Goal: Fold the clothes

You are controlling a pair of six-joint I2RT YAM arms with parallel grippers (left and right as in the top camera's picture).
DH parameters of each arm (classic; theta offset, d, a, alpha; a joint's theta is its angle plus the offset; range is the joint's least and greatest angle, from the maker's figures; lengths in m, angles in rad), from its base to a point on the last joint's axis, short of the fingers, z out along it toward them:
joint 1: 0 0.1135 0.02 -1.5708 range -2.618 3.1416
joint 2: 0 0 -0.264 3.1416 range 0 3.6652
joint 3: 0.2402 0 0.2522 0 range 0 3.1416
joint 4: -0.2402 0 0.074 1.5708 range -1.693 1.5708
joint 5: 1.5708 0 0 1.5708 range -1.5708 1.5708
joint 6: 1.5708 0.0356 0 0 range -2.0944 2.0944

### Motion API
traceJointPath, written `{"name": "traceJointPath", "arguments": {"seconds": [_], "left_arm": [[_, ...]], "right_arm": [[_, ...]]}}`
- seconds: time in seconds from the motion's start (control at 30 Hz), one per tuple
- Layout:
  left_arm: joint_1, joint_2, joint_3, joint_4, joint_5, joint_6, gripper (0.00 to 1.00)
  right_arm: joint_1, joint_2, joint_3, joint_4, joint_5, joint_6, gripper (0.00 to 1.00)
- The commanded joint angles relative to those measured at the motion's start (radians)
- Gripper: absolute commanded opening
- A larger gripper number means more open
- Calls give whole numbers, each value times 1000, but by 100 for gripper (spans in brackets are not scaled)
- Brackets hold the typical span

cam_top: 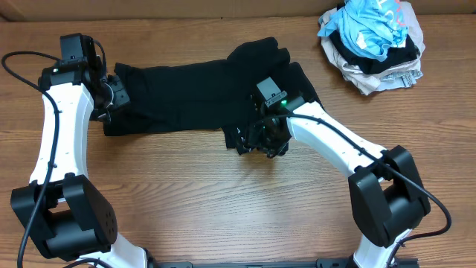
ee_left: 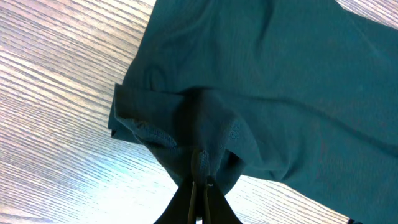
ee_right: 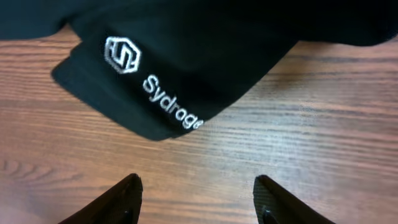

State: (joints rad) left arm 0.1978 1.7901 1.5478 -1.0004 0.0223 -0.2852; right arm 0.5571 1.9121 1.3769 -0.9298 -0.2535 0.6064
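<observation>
My right gripper [ee_right: 198,186] is nearest, its two dark fingers [ee_right: 127,198] spread wide with nothing between them but bare wooden table [ee_right: 323,124]. At about 11 o'clock from those fingers lies a folded corner of the black garment [ee_right: 186,37]. It carries one white hexagonal emblem [ee_right: 122,54] and one line of white lettering [ee_right: 171,102] that reads "Sydroge", with the rest lost at the cloth's edge. My left gripper [ee_left: 199,186] is clamped tight on a bunched fold of the same garment; through that wrist camera the cloth looks teal rather than black and fans away toward 1 o'clock. From overhead, the single black garment [cam_top: 186,100] lies spread across the middle of the table [cam_top: 223,216]. My left gripper [cam_top: 111,97] holds its edge at 9 o'clock, and my right gripper [cam_top: 268,145] sits just past its edge at 5 o'clock. Farthest off, at about 1 o'clock on the table and well apart from the garment, sits one heap of clothes [cam_top: 372,41]. A light blue piece lies on top of it, with black and pale cloth beneath; I cannot count the pieces exactly.
</observation>
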Motion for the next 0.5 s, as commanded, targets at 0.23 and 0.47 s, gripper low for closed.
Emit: {"name": "traceJointPath", "arguments": {"seconds": [0.23, 0.47], "left_arm": [[-4, 5, -5, 7, -3, 16, 4], [-4, 5, -5, 6, -4, 16, 4]], "right_arm": [[6, -10, -31, 37, 14, 27, 61], [11, -2, -31, 40, 13, 27, 62]]}}
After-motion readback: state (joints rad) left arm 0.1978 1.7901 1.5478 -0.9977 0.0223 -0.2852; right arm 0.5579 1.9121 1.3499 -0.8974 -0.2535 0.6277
